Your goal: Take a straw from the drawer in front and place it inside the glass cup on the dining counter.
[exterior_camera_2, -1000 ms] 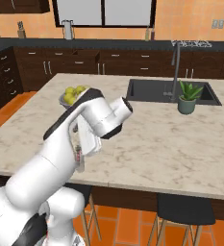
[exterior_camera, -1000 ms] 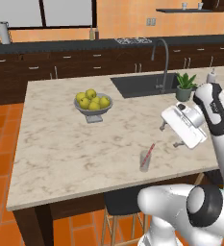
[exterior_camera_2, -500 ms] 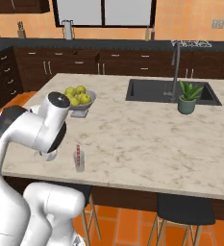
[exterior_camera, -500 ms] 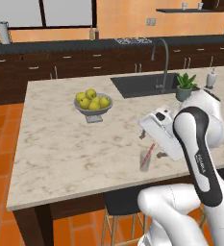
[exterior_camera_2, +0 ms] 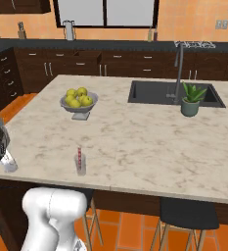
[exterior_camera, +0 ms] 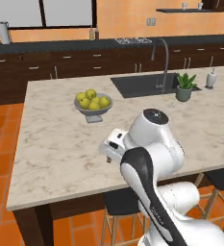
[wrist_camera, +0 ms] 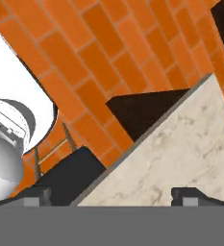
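Glass cup stands upright on the desk, close to the near edge and toward its left end as the right base view has it. A red-and-white straw stands in it, top leaning on the rim and poking above it. Judgement: the straw leans because it is longer than the cup is deep, so the rim carries it; the placing step looks done.

Gripper: two dark tips sit far apart at the bottom of the hand view, with marbled stone, the desk edge and part of a dark stool seat between them. Spread wide, holding nothing. The hand view looks over the desk edge down to the orange tiled floor and a dark stool seat tucked under the desk. Judgement: wide jaws over the edge, away from the cup, fit a hand that has no further need to grip.

In the left base view the arm folds over the near edge and hides the part of the desk where the cup would be. In the right base view a white joint shows at the left, beside the near left corner and apart from the cup.

Others, all well apart from the cup: fruit bowl mid-desk toward the left; sink and potted plant toward the far right.

Risk, judged: the cup is light and near the edge; a sweep of the arm could tip it.
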You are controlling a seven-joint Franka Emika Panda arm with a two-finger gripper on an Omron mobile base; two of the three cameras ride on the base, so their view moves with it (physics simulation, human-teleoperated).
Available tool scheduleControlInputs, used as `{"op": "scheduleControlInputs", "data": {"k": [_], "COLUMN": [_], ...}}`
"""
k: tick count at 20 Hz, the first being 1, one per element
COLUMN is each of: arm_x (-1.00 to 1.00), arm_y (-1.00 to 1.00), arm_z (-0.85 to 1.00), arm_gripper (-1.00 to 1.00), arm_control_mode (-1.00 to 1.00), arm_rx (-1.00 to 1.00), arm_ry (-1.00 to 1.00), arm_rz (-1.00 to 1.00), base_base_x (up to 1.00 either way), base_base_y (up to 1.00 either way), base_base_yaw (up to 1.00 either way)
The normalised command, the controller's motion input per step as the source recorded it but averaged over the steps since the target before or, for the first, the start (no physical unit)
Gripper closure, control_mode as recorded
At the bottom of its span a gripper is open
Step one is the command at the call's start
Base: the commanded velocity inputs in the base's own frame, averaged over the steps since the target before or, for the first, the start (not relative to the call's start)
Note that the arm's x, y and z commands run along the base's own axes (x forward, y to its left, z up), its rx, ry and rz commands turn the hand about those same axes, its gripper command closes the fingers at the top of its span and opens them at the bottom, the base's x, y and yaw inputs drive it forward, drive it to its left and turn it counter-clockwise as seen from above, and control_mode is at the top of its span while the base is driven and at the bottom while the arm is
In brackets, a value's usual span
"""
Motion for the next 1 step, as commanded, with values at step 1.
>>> {"op": "scheduleControlInputs", "data": {"k": [1], "arm_x": [-0.41], "arm_y": [0.86], "arm_z": [-0.22], "arm_gripper": [-1.00], "arm_control_mode": [-1.00], "arm_rx": [-0.32], "arm_ry": [0.00], "arm_rz": [0.03], "base_base_x": [0.00], "base_base_y": [0.00], "base_base_yaw": [0.00]}}
